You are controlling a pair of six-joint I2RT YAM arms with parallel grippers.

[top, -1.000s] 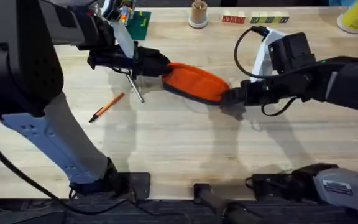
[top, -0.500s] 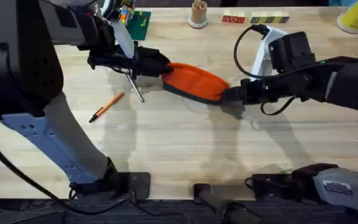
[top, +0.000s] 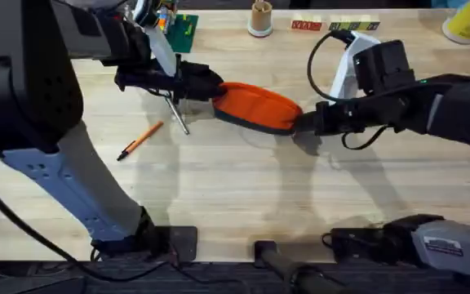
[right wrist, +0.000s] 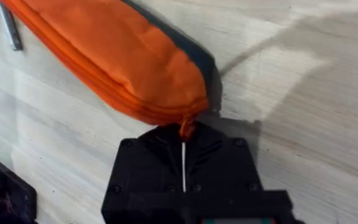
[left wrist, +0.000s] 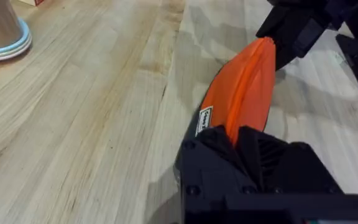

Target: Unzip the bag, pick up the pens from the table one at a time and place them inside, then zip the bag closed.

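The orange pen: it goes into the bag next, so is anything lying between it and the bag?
Yes. The grey pen lies between the orange pen and the bag, beside the left gripper clamping the bag's end. The bag looks zipped.

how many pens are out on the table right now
2. The orange pen lies on the table left of the bag; the grey pen lies by the bag's left end, near the left gripper. None looks hidden.

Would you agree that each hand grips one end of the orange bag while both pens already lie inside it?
Not quite: the pens are outside it. The overhead view shows the orange pen and the grey pen on the table. The left hand and right hand do grip the bag.
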